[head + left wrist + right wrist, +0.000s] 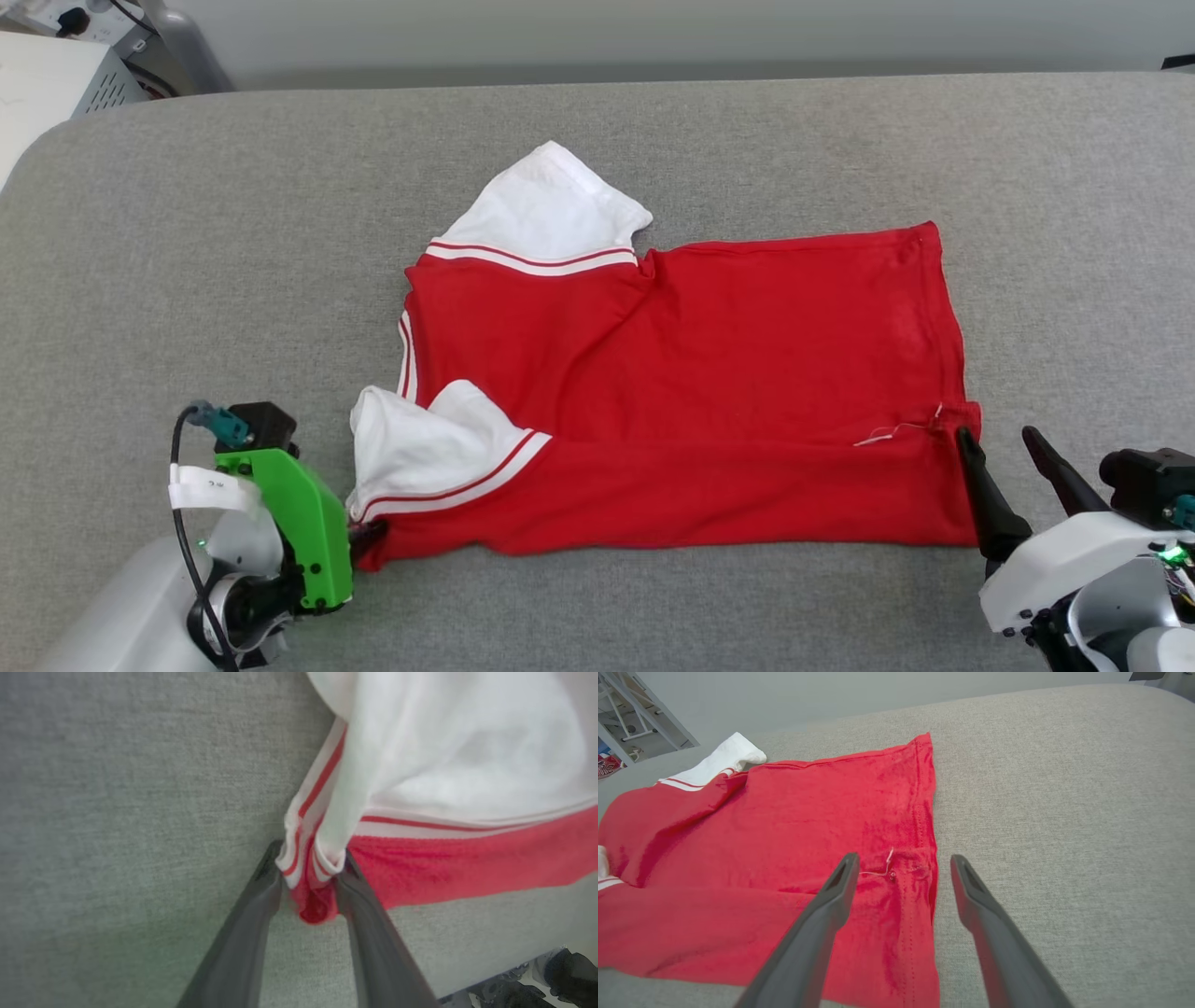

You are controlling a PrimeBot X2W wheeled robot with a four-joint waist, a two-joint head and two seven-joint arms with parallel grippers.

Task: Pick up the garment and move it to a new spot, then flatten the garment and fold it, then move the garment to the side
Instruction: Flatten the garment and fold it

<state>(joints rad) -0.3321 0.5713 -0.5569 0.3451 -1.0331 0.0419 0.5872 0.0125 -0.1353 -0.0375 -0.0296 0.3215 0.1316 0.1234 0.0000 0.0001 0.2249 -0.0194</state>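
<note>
Gripping a corner of the garment, left fingers, right fingers astride hem

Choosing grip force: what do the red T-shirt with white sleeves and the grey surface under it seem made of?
The red T-shirt with white sleeves looks like soft matte knit, perhaps cotton jersey: it creases, and a loose thread lies near its edge. The grey surface looks like matte woven upholstery cloth: a heathered weave shows.
</note>
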